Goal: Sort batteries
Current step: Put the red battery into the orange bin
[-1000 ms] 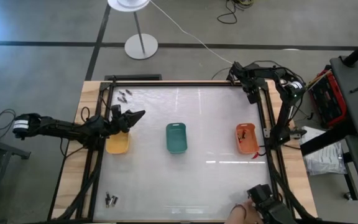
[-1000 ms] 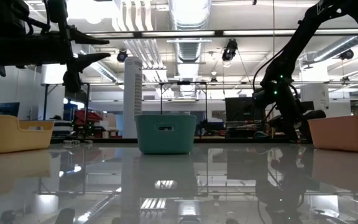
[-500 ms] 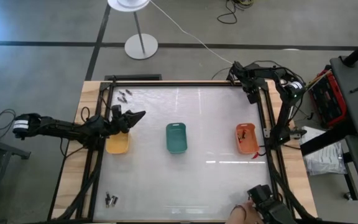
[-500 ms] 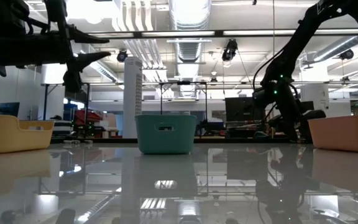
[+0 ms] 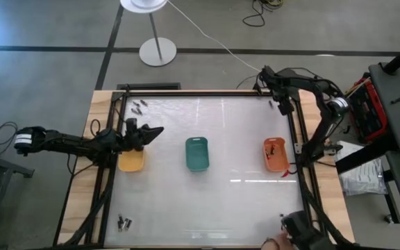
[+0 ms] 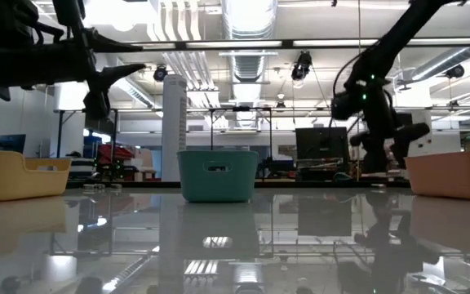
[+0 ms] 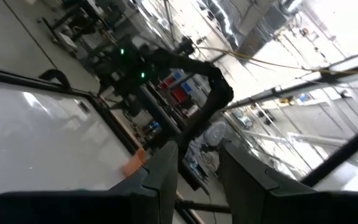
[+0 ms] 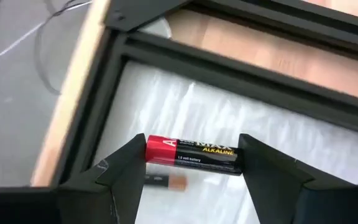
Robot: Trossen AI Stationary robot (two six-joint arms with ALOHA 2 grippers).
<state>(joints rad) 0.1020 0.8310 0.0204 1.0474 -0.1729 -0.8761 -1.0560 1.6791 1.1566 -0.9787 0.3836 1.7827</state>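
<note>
My right end effector (image 8: pixel 191 171) hangs over the far right corner of the surface (image 5: pixel 235 160), just inside the dark frame, and it is clenched on a red-and-black battery (image 8: pixel 192 154), which lies crosswise between my two fingers (image 8: pixel 120 171). Below it another battery (image 8: pixel 163 180) lies on the white surface. In the high view this end effector (image 5: pixel 281 104) sits at the far right edge, well apart from the orange tray (image 5: pixel 275 154) at the right, which already has a few dark batteries in it.

My left end effector (image 5: pixel 148 132) hovers at the left side, just beyond the yellow tray (image 5: pixel 131 160); its fingers (image 7: pixel 166 168) stand a little apart, and I see nothing between them.

The green tray (image 5: pixel 197 153) stands in the middle of the surface. A loose group of batteries (image 5: pixel 139 106) lies in the far left corner, and another small group (image 5: pixel 123 223) lies in the near left corner.
</note>
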